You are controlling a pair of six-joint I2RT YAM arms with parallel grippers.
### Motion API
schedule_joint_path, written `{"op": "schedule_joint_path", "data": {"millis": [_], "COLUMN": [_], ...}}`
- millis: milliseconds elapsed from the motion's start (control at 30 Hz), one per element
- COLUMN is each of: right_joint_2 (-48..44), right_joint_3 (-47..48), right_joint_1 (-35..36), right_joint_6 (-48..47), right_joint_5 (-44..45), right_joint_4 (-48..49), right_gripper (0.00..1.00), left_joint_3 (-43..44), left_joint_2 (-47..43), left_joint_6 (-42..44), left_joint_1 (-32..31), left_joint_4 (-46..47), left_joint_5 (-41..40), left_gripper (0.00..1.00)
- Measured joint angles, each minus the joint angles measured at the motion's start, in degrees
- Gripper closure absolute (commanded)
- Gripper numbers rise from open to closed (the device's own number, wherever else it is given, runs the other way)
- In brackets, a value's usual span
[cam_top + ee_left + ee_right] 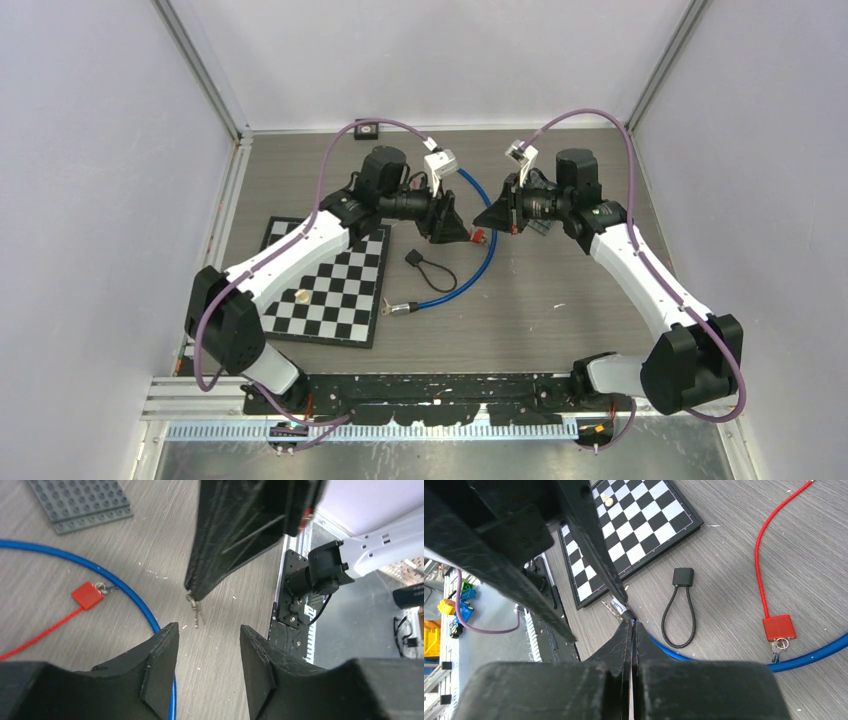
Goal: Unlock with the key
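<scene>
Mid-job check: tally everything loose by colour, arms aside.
Red: 1, padlock with cord
Blue: 1, cable
Black: 2, loop strap, small box at far edge
Black-and-white: 1, chessboard
Grey: 1, studded plate
Pale: 1, chess piece
Silver: 2, held keys in right gripper, spare keys hanging on padlock
Total: 9

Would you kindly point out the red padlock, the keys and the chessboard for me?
red padlock (779,626): right wrist view, middle of its red body.
keys (196,615): left wrist view, the hanging metal blades.
chessboard (340,280): top external view, a bare square near its middle.
</scene>
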Motion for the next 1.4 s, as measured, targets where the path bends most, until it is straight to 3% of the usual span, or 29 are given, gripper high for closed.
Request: {"op": "schedule_joint_path", "data": {"millis": [333, 433, 900, 1133, 1233, 1300, 1400], "right_joint_2": [0.0, 0.0, 0.0, 0.0, 0.0, 0.0, 0.0], "right_joint_3": [-0.63, -0.76, -0.94, -0.94, -0.94, -0.96, -1.01], "right_joint_1": [0.0, 0.0, 0.0, 0.0, 0.0, 0.0, -0.11], "right_joint_6": [0.63, 0.7, 0.66, 0.46, 0.44, 0.44, 0.44], "right_joint_5": [0.02, 0.02, 0.09, 0.17, 0.35, 0.5, 0.68], "right_joint_4": [1.09, 1.33, 1.31, 1.33, 1.29, 1.31, 1.33], "right_gripper": [0.99, 1.0, 1.0, 1.0, 0.99, 0.96, 0.82], "left_joint_3": [0.07, 0.09, 0.2, 0.33, 0.42, 0.42, 0.42], "left_joint_2": [3.72, 3.89, 3.91, 3.96, 4.0, 4.0, 4.0], "left_joint_6": [-6.67, -7.26, -8.17, -8.31, -8.31, -8.24, -7.98], "left_joint_1": [-0.11, -0.11, -0.13, -0.15, -0.22, -0.22, -0.22], "left_joint_4": [2.23, 2.95, 4.44, 4.92, 4.94, 4.94, 4.96], "left_joint_5": [-3.1, -3.28, -3.26, -3.21, -3.26, -3.21, -3.21], "left_gripper": [0.6, 0.67, 0.79, 0.98, 1.0, 1.0, 1.0]}}
